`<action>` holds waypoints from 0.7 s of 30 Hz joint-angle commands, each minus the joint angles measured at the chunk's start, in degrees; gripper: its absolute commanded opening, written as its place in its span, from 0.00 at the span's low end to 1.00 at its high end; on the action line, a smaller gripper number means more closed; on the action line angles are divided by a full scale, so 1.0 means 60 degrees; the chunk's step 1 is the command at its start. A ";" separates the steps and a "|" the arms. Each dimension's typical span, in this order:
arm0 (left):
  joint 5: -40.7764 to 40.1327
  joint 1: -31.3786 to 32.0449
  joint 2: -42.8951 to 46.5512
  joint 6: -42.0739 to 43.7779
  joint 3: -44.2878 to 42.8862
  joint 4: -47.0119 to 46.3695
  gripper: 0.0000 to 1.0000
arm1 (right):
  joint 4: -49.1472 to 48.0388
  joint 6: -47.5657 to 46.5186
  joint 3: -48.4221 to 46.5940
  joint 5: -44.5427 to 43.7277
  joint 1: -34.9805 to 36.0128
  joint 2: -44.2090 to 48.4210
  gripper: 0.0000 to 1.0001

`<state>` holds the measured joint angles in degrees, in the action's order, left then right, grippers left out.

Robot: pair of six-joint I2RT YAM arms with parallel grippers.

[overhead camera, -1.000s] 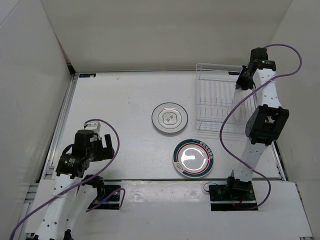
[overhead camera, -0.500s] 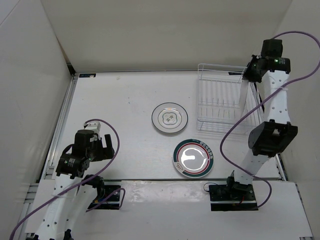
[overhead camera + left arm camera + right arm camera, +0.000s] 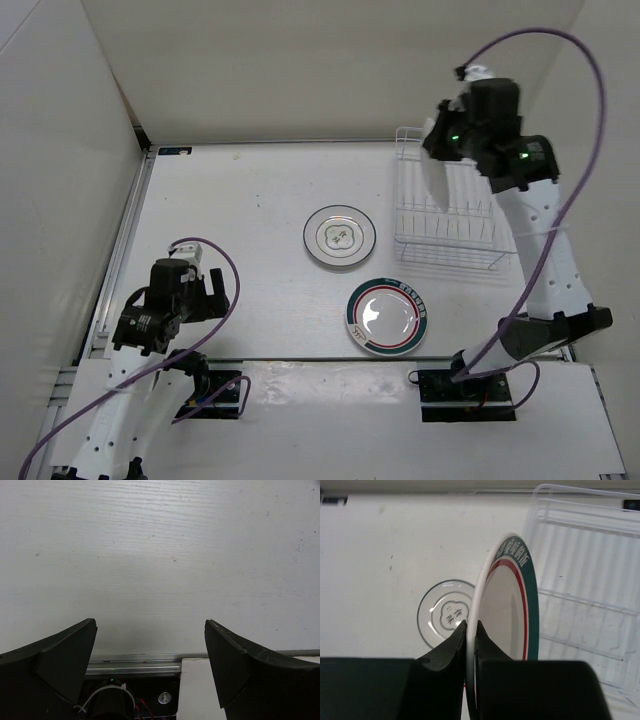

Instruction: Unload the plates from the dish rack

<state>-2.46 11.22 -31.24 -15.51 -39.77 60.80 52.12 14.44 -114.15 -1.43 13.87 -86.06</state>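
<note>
My right gripper [image 3: 452, 140] is shut on the rim of a white plate with a dark-green lettered band and a red line [image 3: 512, 605]. It holds this plate on edge [image 3: 437, 178] in the air over the left end of the white wire dish rack [image 3: 450, 215]. In the right wrist view the fingertips [image 3: 471, 625] pinch the rim, and the rack [image 3: 590, 570] lies to the right. A grey-rimmed plate [image 3: 340, 236] lies flat on the table and also shows in the right wrist view [image 3: 445, 614]. A second green-banded plate [image 3: 388, 316] lies flat nearer the front. My left gripper [image 3: 212, 290] is open and empty.
No plate shows standing in the rack. White walls enclose the table on the left, back and right. The left wrist view shows bare table, the open gripper [image 3: 150, 625], and the metal front rail [image 3: 135, 662]. A purple cable [image 3: 560, 120] loops by the right arm.
My right gripper has risen from the rack's right end with the green-banded plate and carried it left, over the rack's left part. The left arm has not moved.
</note>
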 commanded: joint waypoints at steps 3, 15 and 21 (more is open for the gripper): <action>0.0131 0.0004 -0.0168 0.0065 0.0065 -0.0216 1.00 | -0.0074 -0.1904 0.0114 -0.4370 0.3982 -0.0567 0.00; -0.0044 -0.0010 -0.0139 0.0036 0.0051 -0.0157 1.00 | -0.1949 -0.2132 0.5107 -0.9517 0.8892 -0.0204 0.00; 0.0029 0.0004 -0.0227 0.0050 0.0051 -0.0186 1.00 | 0.0623 0.0242 0.4906 -1.0247 1.0663 -0.0743 0.00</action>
<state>-2.50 11.22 -32.27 -15.51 -39.79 60.80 48.51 7.01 -81.60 -55.64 72.90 -90.30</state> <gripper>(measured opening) 1.000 0.089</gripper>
